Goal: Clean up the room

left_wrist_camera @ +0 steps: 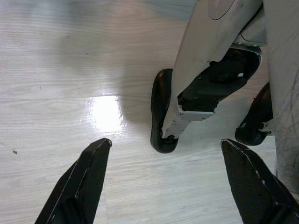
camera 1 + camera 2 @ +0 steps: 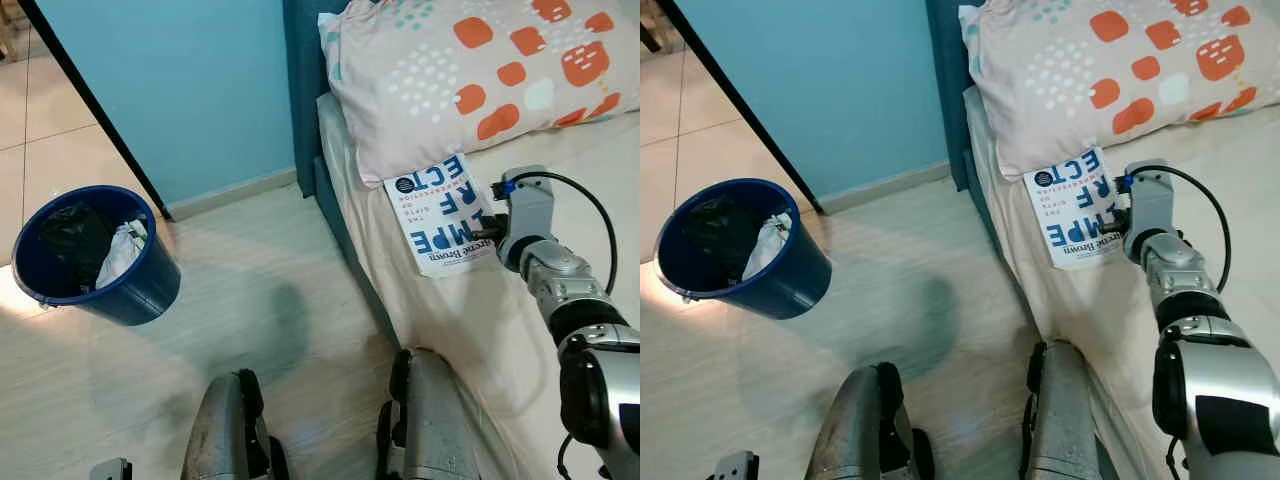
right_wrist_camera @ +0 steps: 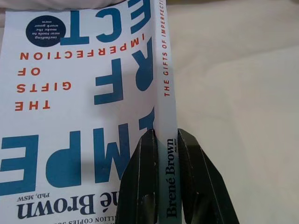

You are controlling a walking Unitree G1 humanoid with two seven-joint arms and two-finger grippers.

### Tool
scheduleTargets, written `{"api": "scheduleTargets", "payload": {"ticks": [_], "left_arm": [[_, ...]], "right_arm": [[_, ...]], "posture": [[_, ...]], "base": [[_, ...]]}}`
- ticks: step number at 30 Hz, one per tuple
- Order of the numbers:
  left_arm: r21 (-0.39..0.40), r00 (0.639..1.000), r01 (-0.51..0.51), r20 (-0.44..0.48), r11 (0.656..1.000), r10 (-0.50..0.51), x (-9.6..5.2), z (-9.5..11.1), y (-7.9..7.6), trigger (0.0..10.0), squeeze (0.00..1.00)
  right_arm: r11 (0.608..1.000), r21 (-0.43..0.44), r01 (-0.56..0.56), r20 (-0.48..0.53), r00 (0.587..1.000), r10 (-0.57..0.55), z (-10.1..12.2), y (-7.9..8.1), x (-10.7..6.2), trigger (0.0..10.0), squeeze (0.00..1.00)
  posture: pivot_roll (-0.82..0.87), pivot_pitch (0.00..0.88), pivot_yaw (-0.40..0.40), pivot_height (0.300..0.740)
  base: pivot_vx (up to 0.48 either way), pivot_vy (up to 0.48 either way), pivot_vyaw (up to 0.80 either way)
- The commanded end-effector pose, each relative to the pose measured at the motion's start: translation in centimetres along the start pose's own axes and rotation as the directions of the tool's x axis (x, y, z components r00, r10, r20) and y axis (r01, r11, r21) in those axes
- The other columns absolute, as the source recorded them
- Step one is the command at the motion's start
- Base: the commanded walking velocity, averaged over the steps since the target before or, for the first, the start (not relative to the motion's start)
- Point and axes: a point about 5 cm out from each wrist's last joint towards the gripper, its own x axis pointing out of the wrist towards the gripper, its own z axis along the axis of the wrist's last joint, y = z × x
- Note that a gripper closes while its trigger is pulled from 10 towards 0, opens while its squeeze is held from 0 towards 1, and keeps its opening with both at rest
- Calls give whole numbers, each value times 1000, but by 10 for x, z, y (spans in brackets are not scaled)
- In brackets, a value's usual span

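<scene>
A white book with big blue letters lies flat on the bed, its far end against the pillow. My right gripper is at the book's near right corner. In the right wrist view the gripper is shut on the book's spine, one finger on the cover, the other on the book's underside. My left gripper hangs open low over the pale floor, beside my own leg.
A dark blue waste bin holding black and white trash stands on the floor at the left, near a light blue wall. The bed's dark blue frame runs along the bed's left edge. My two legs show below.
</scene>
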Motion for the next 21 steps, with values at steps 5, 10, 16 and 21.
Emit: {"api": "scheduleTargets", "payload": {"ticks": [5, 10, 16, 21], "left_arm": [[-17, 998, -15, -69, 1000, 14, -9, -20, 3, 10000, 0], [-19, 998, -11, -68, 1000, 9, -9, -20, 1, 10000, 0], [-24, 998, -8, -69, 1000, 7, -8, -22, 0, 10000, 0], [-26, 998, -7, -69, 1000, 5, -9, -23, 0, 10000, 0]], "right_arm": [[998, -61, -13, -75, 997, 9, -14, -9, -5, 10000, 0], [974, -219, -63, -99, 994, 43, -14, -2, -3, 10000, 0], [911, -407, -62, -77, 996, 33, -2, 1, 0, 10000, 0], [869, -492, -55, -59, 998, 30, 7, 1, 1, 10000, 0]], "posture": [[58, 439, 37, 535], [49, 441, 31, 535], [49, 441, 31, 535], [45, 449, 28, 535]], "base": [[0, 0, 0], [0, 0, 0], [0, 0, 0], [0, 0, 0]]}}
